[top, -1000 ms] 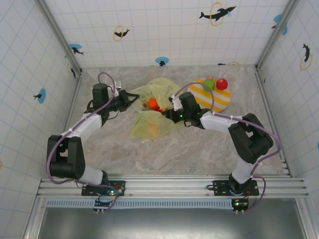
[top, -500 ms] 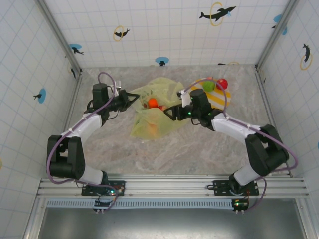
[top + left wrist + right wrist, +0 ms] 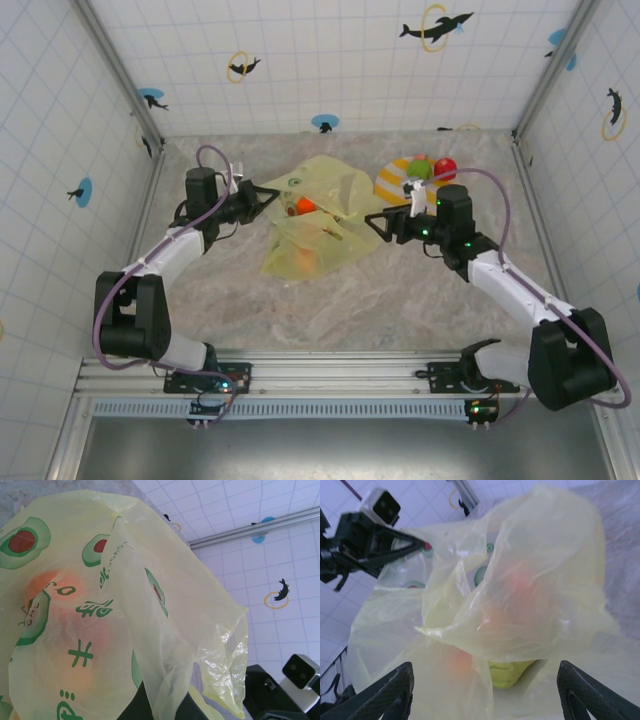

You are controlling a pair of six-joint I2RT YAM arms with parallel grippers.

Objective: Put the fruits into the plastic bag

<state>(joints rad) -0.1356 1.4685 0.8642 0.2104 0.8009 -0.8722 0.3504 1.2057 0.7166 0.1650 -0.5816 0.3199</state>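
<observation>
Right gripper (image 3: pixel 377 226): jaws wide apart, nothing between them, just beside the bag's right edge, tips pointing at it. Bag (image 3: pixel 312 238): crumpled on the table (image 3: pixel 400 300), between the two arms. Orange fruit (image 3: pixel 305 207) sits in its mouth; wrist views show orange-red blurs through the plastic. Left gripper (image 3: pixel 262 196): jaws pinched together on the bag's left rim, which stands lifted. Farthest, striped plate (image 3: pixel 392 186) near the back wall, carrying a green fruit (image 3: pixel 420 171) and a red fruit (image 3: pixel 445 167).

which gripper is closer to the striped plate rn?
Right. The right gripper sits just off the striped plate, on its near-left side. The left gripper is on the far side of the plastic bag from the plate.
</observation>
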